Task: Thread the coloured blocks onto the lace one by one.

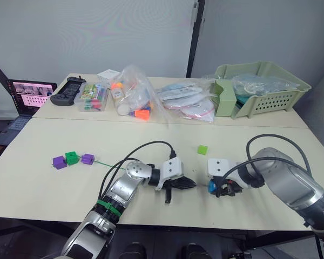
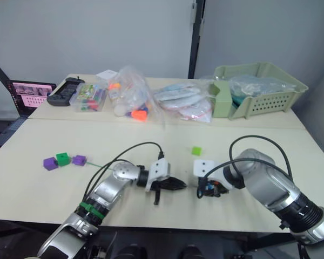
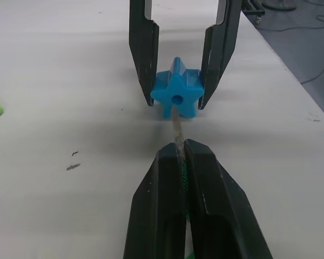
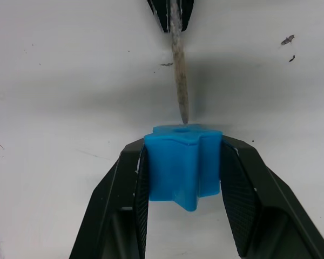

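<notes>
Left hand (image 3: 181, 162) pinching lace tip (image 4: 179, 81), right hand (image 4: 182, 178) clamping blue block (image 3: 176, 95); at 12 o'clock, off-centre aim risks missing the hole.

On the bench (image 1: 54, 189), the left tool (image 1: 190, 184) points toward the right tool (image 1: 215, 187), which clamps a blue block (image 1: 211, 186); the two are near each other. A light green block (image 1: 203, 149) lies alone behind them. Far to the left, two purple blocks (image 1: 59, 161) (image 1: 87, 158) flank a dark green block (image 1: 71, 157) in a row, with the green lace (image 1: 105, 164) running from them toward the left arm. Along the back sit a laptop (image 1: 28, 96), clear bags (image 1: 135, 93) and a green basket (image 1: 259, 86).
</notes>
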You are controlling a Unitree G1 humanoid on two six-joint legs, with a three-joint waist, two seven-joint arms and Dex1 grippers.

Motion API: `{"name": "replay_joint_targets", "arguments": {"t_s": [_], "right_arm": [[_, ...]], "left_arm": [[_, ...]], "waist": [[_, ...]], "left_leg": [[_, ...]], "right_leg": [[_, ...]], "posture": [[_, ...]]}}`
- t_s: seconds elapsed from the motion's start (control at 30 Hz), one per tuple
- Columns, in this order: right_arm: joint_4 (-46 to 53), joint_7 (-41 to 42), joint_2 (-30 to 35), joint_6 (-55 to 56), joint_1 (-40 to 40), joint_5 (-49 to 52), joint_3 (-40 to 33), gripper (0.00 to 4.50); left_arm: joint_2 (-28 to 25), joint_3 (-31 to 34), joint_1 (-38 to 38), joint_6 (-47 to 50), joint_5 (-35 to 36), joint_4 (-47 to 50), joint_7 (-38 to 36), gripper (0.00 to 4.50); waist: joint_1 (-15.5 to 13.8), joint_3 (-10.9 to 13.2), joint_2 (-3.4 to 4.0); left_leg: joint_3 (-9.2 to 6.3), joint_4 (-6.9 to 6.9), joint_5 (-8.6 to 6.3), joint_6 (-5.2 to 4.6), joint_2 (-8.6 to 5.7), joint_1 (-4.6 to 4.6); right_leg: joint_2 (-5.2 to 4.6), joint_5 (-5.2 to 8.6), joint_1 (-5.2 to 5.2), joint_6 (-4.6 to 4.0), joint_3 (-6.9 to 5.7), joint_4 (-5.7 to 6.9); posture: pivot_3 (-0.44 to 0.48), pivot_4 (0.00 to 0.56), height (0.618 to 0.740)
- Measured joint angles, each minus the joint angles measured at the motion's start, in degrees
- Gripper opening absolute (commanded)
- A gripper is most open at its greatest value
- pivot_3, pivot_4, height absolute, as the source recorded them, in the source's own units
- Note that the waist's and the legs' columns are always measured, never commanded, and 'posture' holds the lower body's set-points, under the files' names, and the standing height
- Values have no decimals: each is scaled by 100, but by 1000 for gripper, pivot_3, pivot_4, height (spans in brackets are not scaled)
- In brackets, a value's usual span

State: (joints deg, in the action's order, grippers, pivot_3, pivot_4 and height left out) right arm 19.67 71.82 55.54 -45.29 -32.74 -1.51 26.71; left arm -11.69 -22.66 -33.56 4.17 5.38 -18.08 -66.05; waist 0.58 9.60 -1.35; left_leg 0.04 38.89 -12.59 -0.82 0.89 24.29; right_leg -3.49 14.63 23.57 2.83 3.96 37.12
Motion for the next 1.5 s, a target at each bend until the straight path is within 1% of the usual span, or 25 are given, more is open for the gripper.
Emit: {"name": "replay_joint_targets", "arguments": {"t_s": [0.2,0.33,0.73,1.0,1.07,1.1,1.2,1.23,1.33,1.5], "right_arm": [[-3,-1,-2,1,0,-1,0,1341],[4,4,-2,-1,0,0,0,1341],[63,0,15,-49,23,6,-6,1341],[100,-14,15,-108,25,7,-8,1341],[100,-30,15,-115,26,9,-8,1341],[100,-44,15,-121,32,8,-8,1341],[102,-72,14,-128,36,12,-7,1341],[102,-77,13,-128,36,13,-7,1341],[111,-108,1,-128,39,30,-7,1341],[115,-128,-3,-128,43,47,-7,1341]], "left_arm": [[185,-101,-243,-34,-82,-314,-25,0],[366,-130,-278,-57,-101,-522,18,0],[681,-149,-354,-60,-306,-730,141,0],[742,-152,-354,-59,-318,-764,202,0],[749,-148,-354,-51,-314,-764,231,711],[772,-111,-354,-43,-301,-761,250,963],[790,-35,-355,-9,-242,-719,278,2046],[787,-27,-355,-5,-232,-694,278,2297],[637,-19,-361,21,-185,-454,232,3255],[194,15,-328,143,-114,-164,20,3298]], "waist": [[-2,0,0],[2,0,0],[-2,0,0],[-1,0,0],[-1,0,0],[-4,0,0],[-4,0,0],[-3,0,0],[4,0,0],[9,0,1]], "left_leg": [[0,1,0,0,-1,0],[-1,0,0,0,0,0],[-1,1,0,0,-1,0],[-2,0,0,0,-1,0],[-2,1,0,0,-1,0],[-2,1,0,0,-1,0],[-2,1,0,0,-1,-1],[-2,1,0,0,-1,-1],[-2,0,0,0,0,-3],[-3,0,0,0,0,-4]], "right_leg": [[0,0,-1,0,0,0],[1,0,-1,0,0,0],[0,0,-1,0,0,0],[0,0,-1,0,0,0],[0,0,-1,0,0,0],[0,0,-1,0,0,0],[0,0,-3,0,0,0],[0,0,-3,0,0,0],[1,0,-3,0,0,1],[1,0,-3,0,0,2]], "posture": [[0,150,737],[0,150,737],[0,150,737],[0,150,737],[0,150,737],[0,150,737],[0,150,737],[0,150,737],[0,150,737],[0,150,737]]}}
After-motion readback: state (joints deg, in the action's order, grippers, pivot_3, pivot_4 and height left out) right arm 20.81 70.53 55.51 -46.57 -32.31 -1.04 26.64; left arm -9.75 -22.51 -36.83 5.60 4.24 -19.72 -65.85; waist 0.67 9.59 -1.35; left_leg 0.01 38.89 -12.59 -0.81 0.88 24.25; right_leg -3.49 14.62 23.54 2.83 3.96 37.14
